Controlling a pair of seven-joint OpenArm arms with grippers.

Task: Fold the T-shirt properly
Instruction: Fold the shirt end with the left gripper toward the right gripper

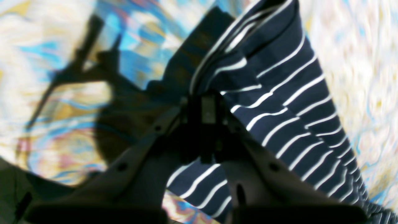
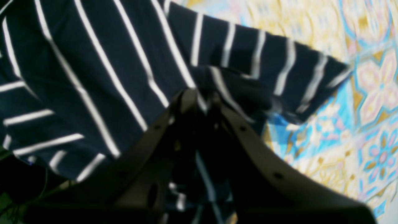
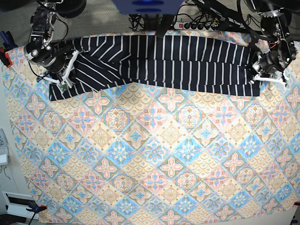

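The T-shirt (image 3: pixel 178 61), dark navy with thin white stripes, lies stretched in a long band across the far side of the table. My left gripper (image 3: pixel 268 78) is at its right end, shut on a bunched edge of the cloth (image 1: pixel 279 102); the jaws (image 1: pixel 202 96) meet on the fabric. My right gripper (image 3: pixel 64 78) is at the shirt's left end, shut on a fold of the cloth (image 2: pixel 93 62), with a sleeve hanging past it (image 2: pixel 279 71). Both wrist views are blurred.
The pastel diamond-patterned tablecloth (image 3: pixel 150 154) covers the whole table. A power strip (image 3: pixel 197 26) and cables lie on the floor beyond the far edge. Clamps hold the cloth at the left edge (image 3: pixel 4 58) and the near left corner (image 3: pixel 35 208).
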